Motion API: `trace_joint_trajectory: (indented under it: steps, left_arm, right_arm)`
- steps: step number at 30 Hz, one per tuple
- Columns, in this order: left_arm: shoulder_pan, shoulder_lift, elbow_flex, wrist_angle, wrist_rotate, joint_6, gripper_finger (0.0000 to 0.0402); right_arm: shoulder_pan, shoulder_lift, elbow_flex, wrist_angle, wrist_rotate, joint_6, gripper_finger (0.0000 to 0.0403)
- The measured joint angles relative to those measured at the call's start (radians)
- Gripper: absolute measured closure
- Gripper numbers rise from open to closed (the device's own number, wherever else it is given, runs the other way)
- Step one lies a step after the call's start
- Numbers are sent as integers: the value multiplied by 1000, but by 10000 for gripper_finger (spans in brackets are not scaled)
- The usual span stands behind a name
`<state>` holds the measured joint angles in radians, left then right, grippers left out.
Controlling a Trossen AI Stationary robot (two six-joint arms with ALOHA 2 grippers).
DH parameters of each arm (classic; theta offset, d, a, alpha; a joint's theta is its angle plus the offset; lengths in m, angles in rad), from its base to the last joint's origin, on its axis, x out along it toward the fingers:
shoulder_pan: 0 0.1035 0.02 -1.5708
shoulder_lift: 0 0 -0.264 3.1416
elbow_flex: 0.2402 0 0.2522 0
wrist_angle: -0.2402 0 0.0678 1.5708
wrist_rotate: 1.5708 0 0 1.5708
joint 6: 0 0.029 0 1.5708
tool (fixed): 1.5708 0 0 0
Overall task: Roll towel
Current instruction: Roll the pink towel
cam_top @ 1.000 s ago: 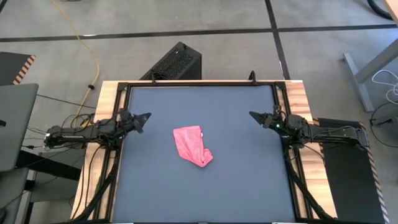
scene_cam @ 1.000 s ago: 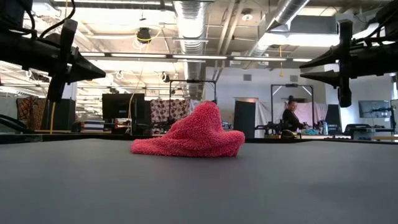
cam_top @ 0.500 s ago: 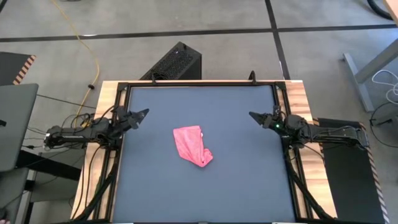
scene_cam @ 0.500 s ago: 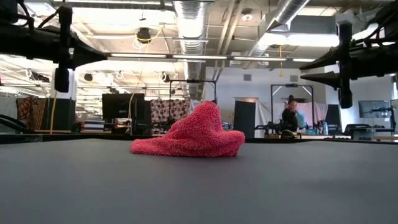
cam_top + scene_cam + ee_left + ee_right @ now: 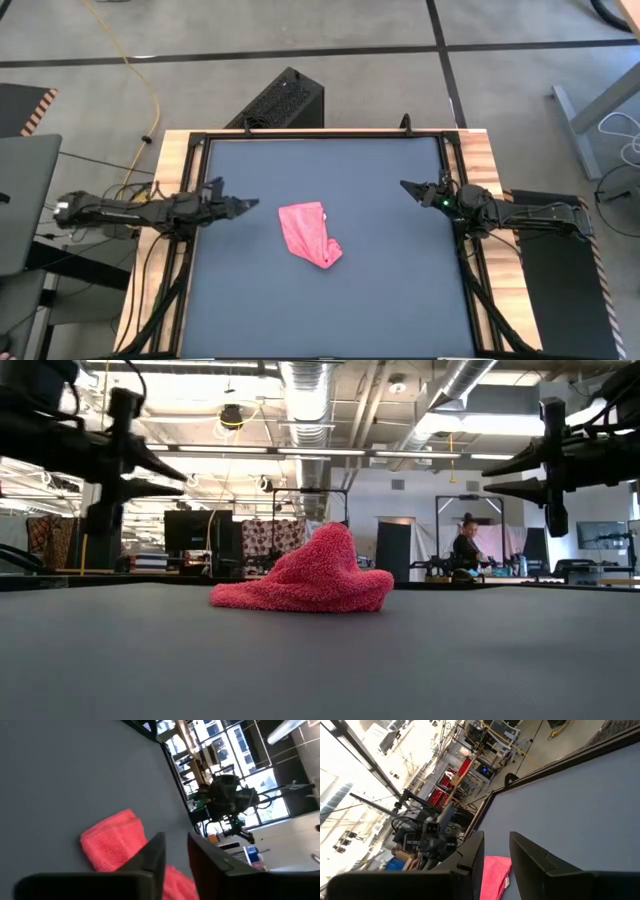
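The towel point(image 5: 310, 234), a small bright pink cloth, lies in a crumpled heap near the middle of the dark grey mat point(image 5: 330, 310). In the low view the towel point(image 5: 305, 585) rises to a soft peak. My left gripper point(image 5: 252, 205) hovers above the mat's left part, pointing level toward the towel, open and apart from it. The left wrist view shows the towel point(image 5: 112, 845) beyond that gripper point(image 5: 176, 842). My right gripper point(image 5: 404, 184) hangs open over the mat's right edge, also clear of the towel point(image 5: 495, 870).
Black frame rails and wooden table strips point(image 5: 170, 160) border the mat on the left and right. A black box point(image 5: 285, 100) stands on the floor beyond the far edge. A person point(image 5: 466, 550) sits far back in the room.
My left gripper has reached in from the table's left edge toward the towel, rolled about its own axis, and opened from shut. The towel has kept its place and shape.
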<state>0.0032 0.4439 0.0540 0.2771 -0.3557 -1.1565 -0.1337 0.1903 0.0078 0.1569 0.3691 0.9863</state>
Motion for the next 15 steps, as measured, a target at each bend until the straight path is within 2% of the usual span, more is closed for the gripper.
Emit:
trace_joint_trajectory:
  steps: [4,9,12,15]
  left_arm:
    - [0,313,28,279,22,43,259]
    - [0,744,239,274,177,36,204]
    - [0,974,392,273,276,7,193]
    - [3,1121,524,275,396,33,193]
  right_arm:
    - [0,0,0,-6,0,0,282]
    - [10,0,0,-19,-3,0,282]
    - [10,0,0,-30,-14,0,282]
    - [12,0,0,-30,-53,1,282]
